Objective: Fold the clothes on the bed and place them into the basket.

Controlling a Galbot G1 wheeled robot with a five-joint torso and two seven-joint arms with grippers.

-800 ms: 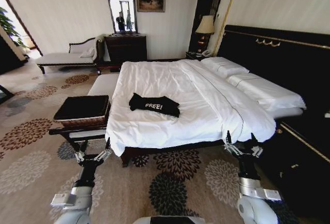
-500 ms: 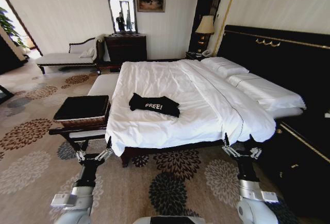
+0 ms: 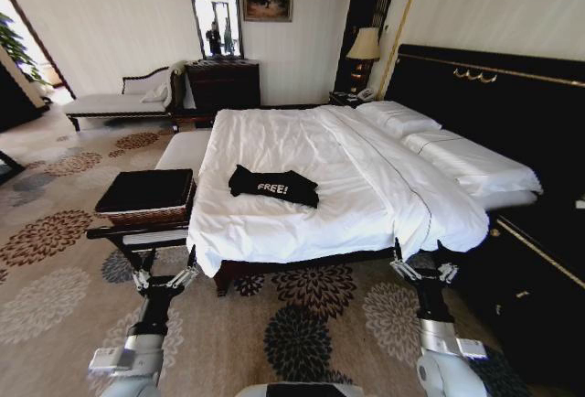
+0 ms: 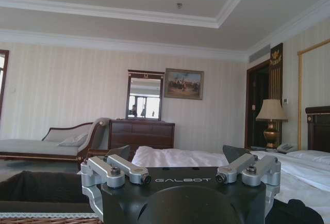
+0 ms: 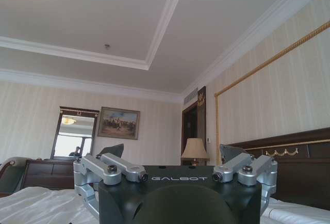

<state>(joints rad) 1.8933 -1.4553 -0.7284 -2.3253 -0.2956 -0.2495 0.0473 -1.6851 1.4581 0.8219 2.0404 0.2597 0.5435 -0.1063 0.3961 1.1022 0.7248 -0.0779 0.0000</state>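
The clothes [image 3: 274, 186], a black T-shirt with white "FREE!" lettering, lie crumpled on the white bed [image 3: 302, 136] near its foot. To the left of the bed's corner stands the basket [image 3: 151, 217], with wicker sides and a black lining, on a dark stand. My left gripper [image 3: 164, 264] is open, low in front of the basket and the bed's left corner. My right gripper [image 3: 422, 255] is open too, at the bed's near edge, towards the headboard end. Both point forward and hold nothing. The left wrist view shows the left gripper [image 4: 177, 154] with the basket [image 4: 41, 188] beside it.
A pale bench [image 3: 183, 150] lies along the bed's left side. Behind are a chaise longue [image 3: 110, 101], a dark dresser [image 3: 222, 83] and a lamp [image 3: 364, 45]. The black headboard [image 3: 494, 95] rises at the right. Floral carpet [image 3: 302, 333] lies between me and the bed.
My right arm has shifted slightly left and down. The left arm has barely moved. The T-shirt and the basket lie as before.
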